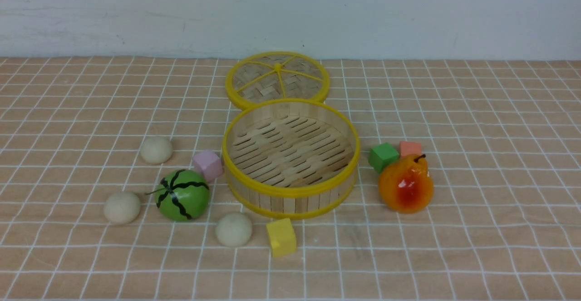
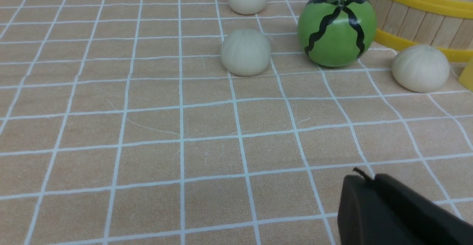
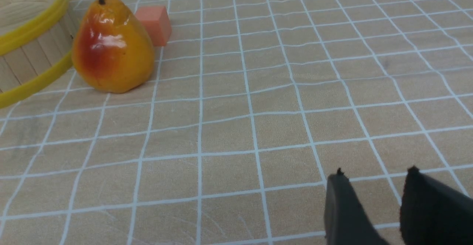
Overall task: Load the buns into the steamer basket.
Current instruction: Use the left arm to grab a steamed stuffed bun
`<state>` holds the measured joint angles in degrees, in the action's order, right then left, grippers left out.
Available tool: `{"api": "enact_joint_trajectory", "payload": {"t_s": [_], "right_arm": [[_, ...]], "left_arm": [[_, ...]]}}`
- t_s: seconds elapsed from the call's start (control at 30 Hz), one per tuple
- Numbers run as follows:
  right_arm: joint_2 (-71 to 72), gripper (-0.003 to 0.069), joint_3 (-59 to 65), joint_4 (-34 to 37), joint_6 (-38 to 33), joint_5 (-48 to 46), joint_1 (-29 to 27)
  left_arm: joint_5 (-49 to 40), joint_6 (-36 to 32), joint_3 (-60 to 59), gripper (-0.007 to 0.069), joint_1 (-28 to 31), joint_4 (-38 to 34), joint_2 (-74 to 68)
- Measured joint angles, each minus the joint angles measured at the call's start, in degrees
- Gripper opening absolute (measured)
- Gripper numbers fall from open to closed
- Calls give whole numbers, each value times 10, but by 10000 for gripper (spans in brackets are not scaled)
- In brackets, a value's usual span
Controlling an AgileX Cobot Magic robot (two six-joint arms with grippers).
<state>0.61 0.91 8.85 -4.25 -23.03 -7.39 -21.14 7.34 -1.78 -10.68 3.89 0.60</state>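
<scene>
A peach checked cloth (image 1: 454, 255) covers the table below a pale wall. The left gripper (image 2: 373, 187) hangs low over bare cloth, its fingertips together with nothing between them. The right gripper (image 3: 375, 180) hovers likewise, tips slightly parted and empty. Both look parked clear of the props, so no pick seems begun. The three buns (image 1: 233, 229) lie on the robot's left around the watermelon toy (image 1: 183, 195), handiest for the left arm. The steamer basket (image 1: 290, 203) sits central and empty, with its lid (image 1: 277, 81) set behind it, ready to receive them.

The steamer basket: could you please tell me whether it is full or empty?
Empty: the steamer basket shows a bare slatted floor; all three buns lie outside it.
</scene>
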Motion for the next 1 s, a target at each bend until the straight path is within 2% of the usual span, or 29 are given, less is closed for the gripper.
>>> {"api": "enact_joint_trajectory", "payload": {"t_s": [0.13, 0.23, 0.33, 0.43, 0.53, 0.73, 1.0], "right_arm": [[0, 239, 0, 0, 0, 0, 0], [0, 239, 0, 0, 0, 0, 0], [0, 239, 0, 0, 0, 0, 0], [0, 239, 0, 0, 0, 0, 0], [0, 239, 0, 0, 0, 0, 0], [0, 239, 0, 0, 0, 0, 0], [0, 239, 0, 0, 0, 0, 0]], "left_arm": [[42, 0, 0, 29, 0, -5, 0], [166, 0, 0, 36, 0, -53, 0], [224, 0, 0, 38, 0, -84, 0], [347, 0, 0, 39, 0, -146, 0], [383, 0, 9, 39, 0, -191, 0], [357, 0, 129, 48, 0, -211, -34], [105, -1, 371, 58, 0, -201, -221]]}}
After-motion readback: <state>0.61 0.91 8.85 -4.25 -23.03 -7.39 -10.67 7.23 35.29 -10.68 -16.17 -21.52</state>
